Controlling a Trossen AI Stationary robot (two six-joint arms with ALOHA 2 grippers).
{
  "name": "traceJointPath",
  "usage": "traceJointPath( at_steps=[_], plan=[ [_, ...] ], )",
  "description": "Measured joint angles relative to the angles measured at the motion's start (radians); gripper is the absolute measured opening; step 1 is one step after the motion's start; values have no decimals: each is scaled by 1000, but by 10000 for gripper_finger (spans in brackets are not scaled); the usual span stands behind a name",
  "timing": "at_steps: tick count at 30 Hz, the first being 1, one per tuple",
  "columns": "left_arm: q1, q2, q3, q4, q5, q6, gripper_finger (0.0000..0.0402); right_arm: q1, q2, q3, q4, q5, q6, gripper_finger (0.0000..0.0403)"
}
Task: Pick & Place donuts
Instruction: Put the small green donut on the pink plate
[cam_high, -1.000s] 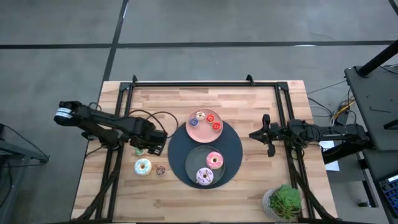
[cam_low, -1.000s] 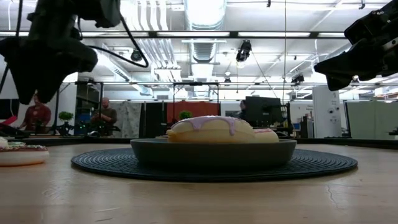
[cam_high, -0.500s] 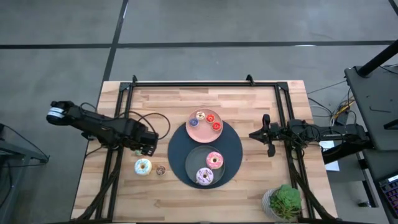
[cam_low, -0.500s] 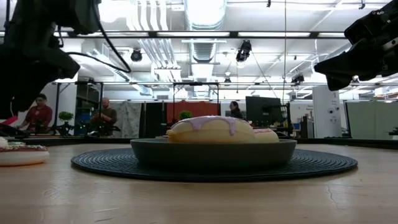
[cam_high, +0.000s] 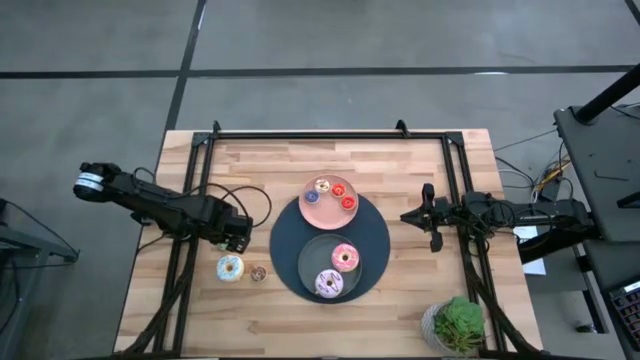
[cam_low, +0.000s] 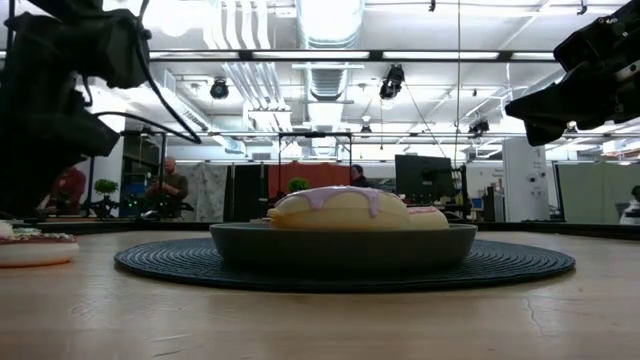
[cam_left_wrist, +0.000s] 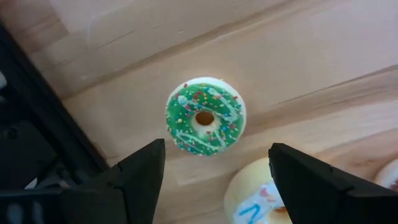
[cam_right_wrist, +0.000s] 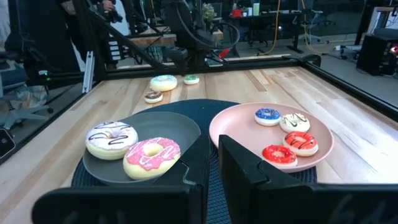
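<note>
A small green donut (cam_left_wrist: 205, 116) with white drizzle and sprinkles lies flat on the bare wooden table (cam_high: 260, 165), and the left gripper (cam_left_wrist: 211, 171) hangs over it with its jaws spread wide on either side, holding nothing. Just beside the green one lies a larger white sprinkled donut (cam_high: 230, 267), with a tiny tan donut (cam_high: 258, 273) next to it. On the round dark grey plate (cam_high: 310, 262) sit a pink donut (cam_high: 345, 257) and a lilac donut (cam_high: 328, 284); the round pink plate (cam_high: 312, 208) holds four tiny donuts, among them a blue one (cam_right_wrist: 268, 115) and a red one (cam_right_wrist: 279, 154). Both plates rest on a dark round mat (cam_high: 375, 235). The right gripper (cam_high: 430, 216) waits at the table's right side, apart from the mat, its fingers close together and empty. A potted plant (cam_high: 457, 325) stands at the near right corner.
</note>
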Motion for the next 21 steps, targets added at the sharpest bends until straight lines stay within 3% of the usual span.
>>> traceJointPath(
  at_steps=[21],
  plan=[
    [2,0,-77,75,-17,13,257,0,0,0,0,0,0,29]
  ],
)
